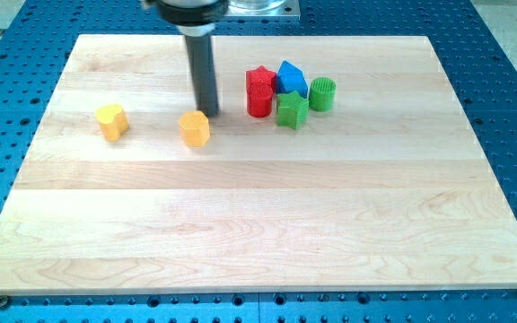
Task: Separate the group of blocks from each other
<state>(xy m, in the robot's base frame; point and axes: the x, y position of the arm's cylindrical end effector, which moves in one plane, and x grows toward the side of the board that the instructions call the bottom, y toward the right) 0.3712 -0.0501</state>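
Seven blocks on the wooden board (258,224): two yellow, two green, two red, one blue.

Yellow pair sits apart from the rest. Yellow heart-like block (111,121) at the view's left, alone. Yellow hexagonal block (195,128) nearer centre, well apart from the first.

The group, upper centre-right: red star block (259,91), red cylinder in front of it, blue block (291,79) with a peaked top, green star block (292,109), green cylinder (322,93). Red star touches blue; the green star sits in front of blue and just beside the red cylinder. Green cylinder close to blue and the green star; contact cannot be made out. Lower half of blue hidden behind the green star.

My tip (208,113) is down at the board, just above and right of the yellow hexagonal block, near or touching it; cannot tell which. It stands left of the red star, apart from it. No fingers on this rod, so nothing gripped. Rod's mount cut off by the view's top edge.

Blue perforated table (7,108) surrounds the board.
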